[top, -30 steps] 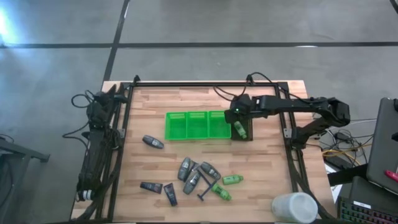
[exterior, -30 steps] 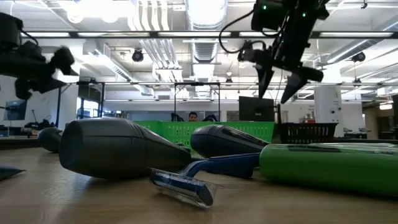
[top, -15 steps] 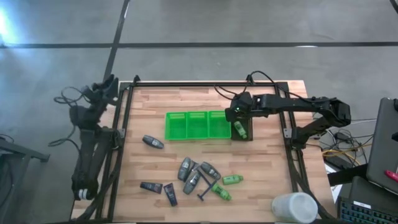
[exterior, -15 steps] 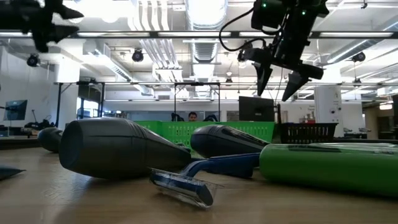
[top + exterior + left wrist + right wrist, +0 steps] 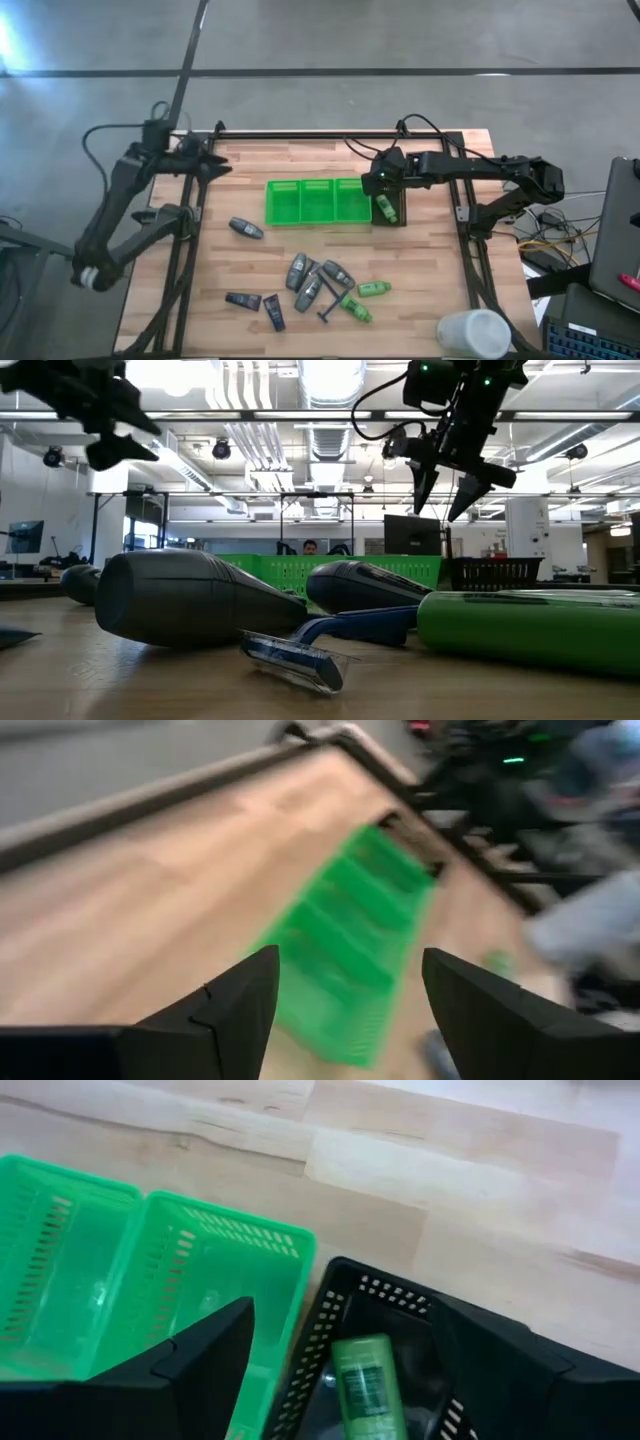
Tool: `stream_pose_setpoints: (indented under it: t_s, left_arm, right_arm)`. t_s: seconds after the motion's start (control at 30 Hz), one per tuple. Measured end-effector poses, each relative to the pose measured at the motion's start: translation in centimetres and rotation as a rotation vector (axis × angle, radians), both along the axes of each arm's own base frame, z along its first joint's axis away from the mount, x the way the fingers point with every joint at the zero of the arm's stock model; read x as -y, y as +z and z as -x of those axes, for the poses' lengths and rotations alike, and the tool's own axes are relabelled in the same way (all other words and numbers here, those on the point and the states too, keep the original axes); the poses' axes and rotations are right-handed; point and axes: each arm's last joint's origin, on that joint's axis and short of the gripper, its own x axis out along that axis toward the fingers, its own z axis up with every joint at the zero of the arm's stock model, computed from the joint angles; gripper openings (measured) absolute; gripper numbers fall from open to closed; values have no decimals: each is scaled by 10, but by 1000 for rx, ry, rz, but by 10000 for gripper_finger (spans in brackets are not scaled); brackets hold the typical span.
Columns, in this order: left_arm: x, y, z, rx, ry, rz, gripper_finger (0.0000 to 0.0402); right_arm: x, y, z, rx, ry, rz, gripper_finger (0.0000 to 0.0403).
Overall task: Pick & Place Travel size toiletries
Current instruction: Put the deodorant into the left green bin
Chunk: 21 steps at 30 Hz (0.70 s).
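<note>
Currently, the right gripper [image 5: 381, 186] hangs above the black bin [image 5: 440, 1330], its fingers [image 5: 205, 1355] spread wide and empty. One green mini bottle [image 5: 365, 1385] lies inside that bin, which sits just beside the green tray [image 5: 318, 201]. The left gripper [image 5: 213, 166] is raised near the tabletop [image 5: 430, 290] corner, well apart from the tray, fingers [image 5: 235, 1005] wide, holding nothing. The remaining toiletries [image 5: 318, 288] lie scattered on the tabletop, apart from the tray.

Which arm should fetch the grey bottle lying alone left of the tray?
Left. Its hand is open and empty over the table's far-left corner, nearer the grey bottle; the right hand hangs over the bin.
</note>
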Motion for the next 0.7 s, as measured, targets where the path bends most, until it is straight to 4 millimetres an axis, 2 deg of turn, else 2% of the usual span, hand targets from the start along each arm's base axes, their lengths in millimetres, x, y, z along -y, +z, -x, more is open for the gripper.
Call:
stream_pose_setpoints:
  t_s: [0.27,0.4,0.47,0.53,0.6,0.7]
  left_arm:
    - [-7,-8,-37,265,-136,137,252]
    - [7,-20,-58,303,-354,253,252]
    - [20,-27,-61,232,-395,291,249]
    - [33,-35,-59,71,-362,256,244]
    - [46,-34,-52,-158,-330,104,237]
    - [65,-32,-41,-485,-372,-102,230]
  right_arm:
    - [0,0,-1,10,-3,4,270]
    - [0,0,-1,9,0,6,263]
    - [0,0,-1,7,8,9,260]
    - [0,0,-1,1,18,13,258]
    - [0,0,-1,-4,30,17,256]
    - [1,0,-1,-17,54,26,257]
